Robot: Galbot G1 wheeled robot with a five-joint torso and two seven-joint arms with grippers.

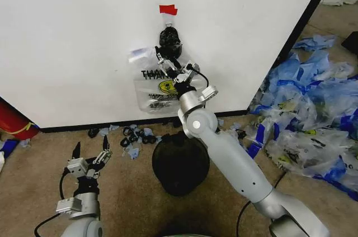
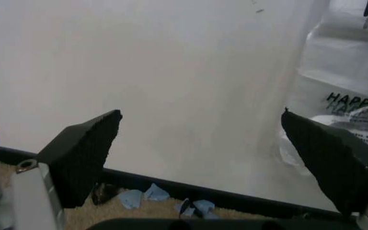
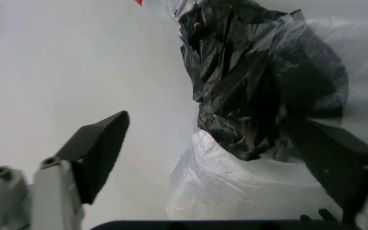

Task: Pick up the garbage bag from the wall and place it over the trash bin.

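Nearest to me, my left gripper (image 1: 89,148) waits low over the carpet at my left, its fingers spread apart and holding nothing. Just ahead stands the trash bin (image 1: 180,162), small, round and black, on the floor below my right arm.

Farther on, my right gripper (image 1: 170,61) reaches up to the wall (image 1: 72,41). Its fingers stand apart, not yet closed on anything. Between them, in the right wrist view, I see a glossy black bundle (image 3: 260,86) hanging under a piece of red tape (image 1: 168,9). Another bag (image 1: 154,89), clear plastic with a yellow smiley face, hangs flat against the wall below that bundle, the garbage bag.

I judge the main risk is closing on the thin clear film instead of the black bundle, or tearing the bag at its hanging point.

Scattered blue scraps (image 1: 134,135) lie along the wall's base, and a heap of blue-and-clear bags (image 1: 307,114) lies far right, clear of my path.
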